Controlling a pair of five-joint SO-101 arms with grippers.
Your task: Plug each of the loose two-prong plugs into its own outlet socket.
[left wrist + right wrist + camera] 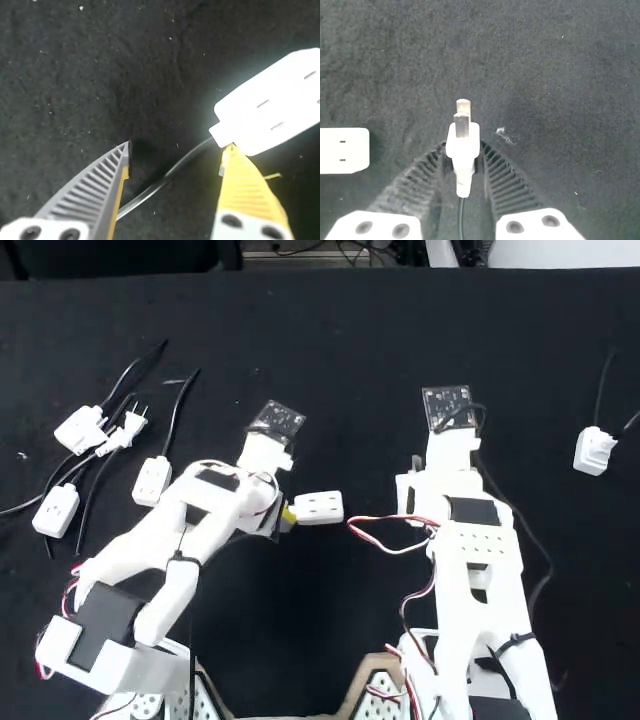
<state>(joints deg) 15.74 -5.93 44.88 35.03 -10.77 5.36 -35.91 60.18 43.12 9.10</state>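
In the high view, the left arm point(170, 540) covers most of the left gripper point(176, 147), and both wrist views cut the outlet socket point(318, 507) off at the frame edge. That gripper gapes wide just left of centre, with the socket just beside its yellow finger point(245, 190) and the black cable point(165, 180) running between the fingers. Right of centre, the right gripper point(463, 155) clamps a two-prong plug point(462, 131), with the socket off to one side.

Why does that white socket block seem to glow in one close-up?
Left wrist view: glare washes out the outlet socket, and a halo spills onto the black cloth. Right wrist view: the plug is evenly lit, with no glare on its prongs. High view: the light is flat and the shadows are faint.
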